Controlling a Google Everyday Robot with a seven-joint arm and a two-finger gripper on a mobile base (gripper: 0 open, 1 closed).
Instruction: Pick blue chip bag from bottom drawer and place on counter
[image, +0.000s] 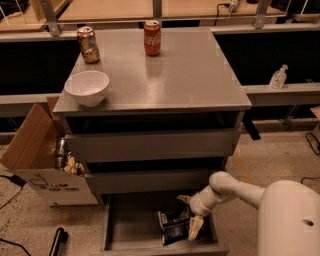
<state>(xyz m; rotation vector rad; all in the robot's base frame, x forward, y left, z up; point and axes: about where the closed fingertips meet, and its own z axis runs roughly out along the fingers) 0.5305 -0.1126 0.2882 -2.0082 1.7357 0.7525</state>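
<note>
Camera view: the tool (189, 214) is seen low inside the bottom drawer (130, 225) (pulled out), at its right side, jaws spread apart with nothing clamped. The blue chip bag (172, 227) is noted on the drawer floor, just beside the tool; contact cannot be told. Recorded on the table (200, 80): white bowl (87, 87), red soda can (152, 37), brown can (88, 44).

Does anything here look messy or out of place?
Little. The bottom drawer is open with a crumpled blue chip bag lying inside, the gripper beside it. A cardboard box of clutter stands open-flapped beside the cabinet. Nothing looks spilled on the counter.
</note>
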